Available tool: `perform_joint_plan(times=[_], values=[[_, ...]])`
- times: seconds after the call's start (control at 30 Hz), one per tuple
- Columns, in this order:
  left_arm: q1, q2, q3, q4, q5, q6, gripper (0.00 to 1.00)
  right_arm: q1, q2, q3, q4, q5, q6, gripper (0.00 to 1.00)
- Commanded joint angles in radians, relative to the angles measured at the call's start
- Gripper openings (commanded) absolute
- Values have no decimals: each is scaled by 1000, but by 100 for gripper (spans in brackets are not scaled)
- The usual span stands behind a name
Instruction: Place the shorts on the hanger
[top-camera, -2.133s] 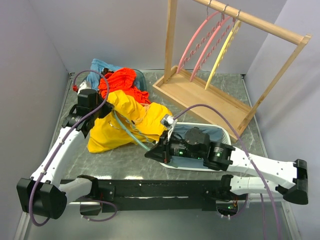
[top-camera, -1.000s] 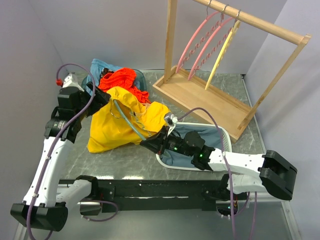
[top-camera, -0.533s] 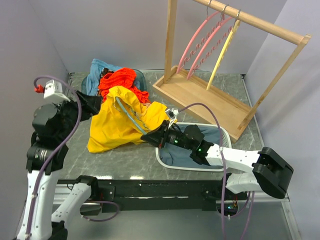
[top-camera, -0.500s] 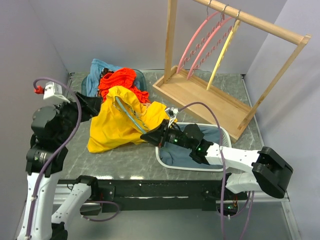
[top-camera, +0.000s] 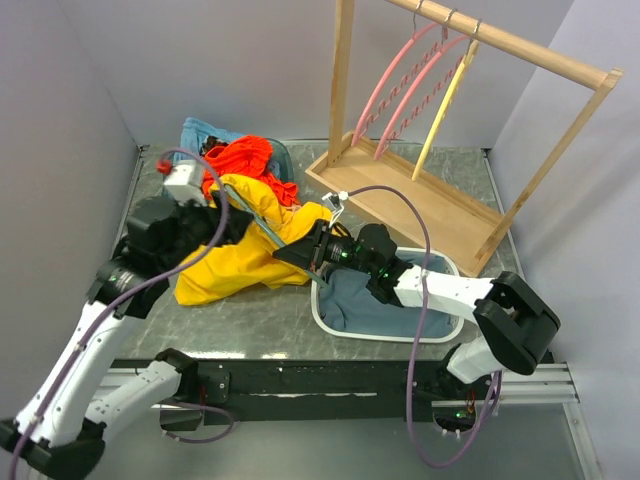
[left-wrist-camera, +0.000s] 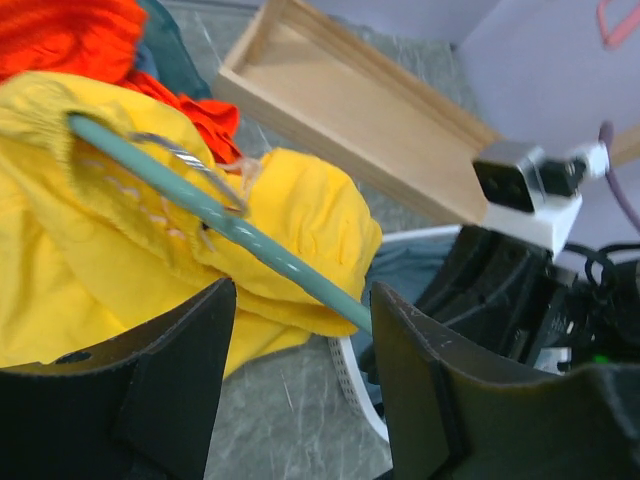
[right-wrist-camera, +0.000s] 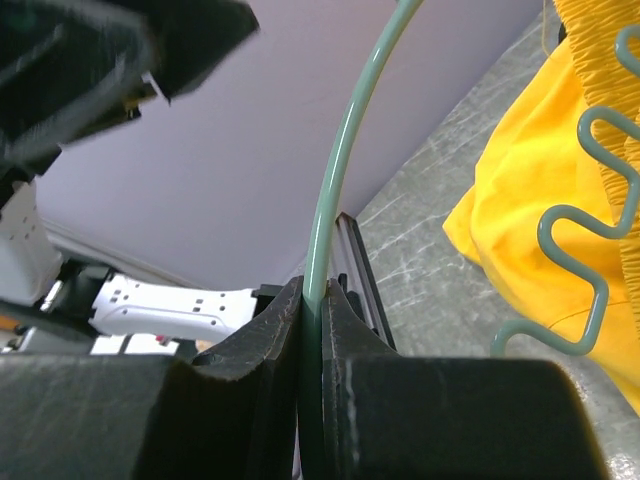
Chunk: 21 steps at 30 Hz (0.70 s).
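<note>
Touching the shorts (top-camera: 232, 266), an orange-red garment (top-camera: 240, 158); blue-grey cloth (top-camera: 352, 302) fills the basket (top-camera: 318, 318); right fingers (right-wrist-camera: 268, 345) clamp the hanger (left-wrist-camera: 220, 218), left fingers (left-wrist-camera: 170, 350) apart.

Hanger (left-wrist-camera: 270, 255) partly inside shorts (left-wrist-camera: 80, 280)

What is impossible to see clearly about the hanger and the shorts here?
Top view: far end of the hanger, buried inside the shorts.
Top view: fingertips of the right gripper, too small and dark.
Right wrist view: hook of the hanger, outside the frame.
</note>
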Motion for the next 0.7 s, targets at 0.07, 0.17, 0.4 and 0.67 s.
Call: perform_joint_plan(times=[0.07,0.17,0.4,0.67], values=[[-177,110,31,25,-336,40,60,-19,20,75,135,-49,54,0],[-190,154,44,45,-430,36,57,-25,22,73,137,-59,60,0],[-196,219,56,77,-509,41,51,-31,25,72,140,-85,66,0],[-210,259,52,155,-527,110,45,-40,51,78,163,-129,94,0]])
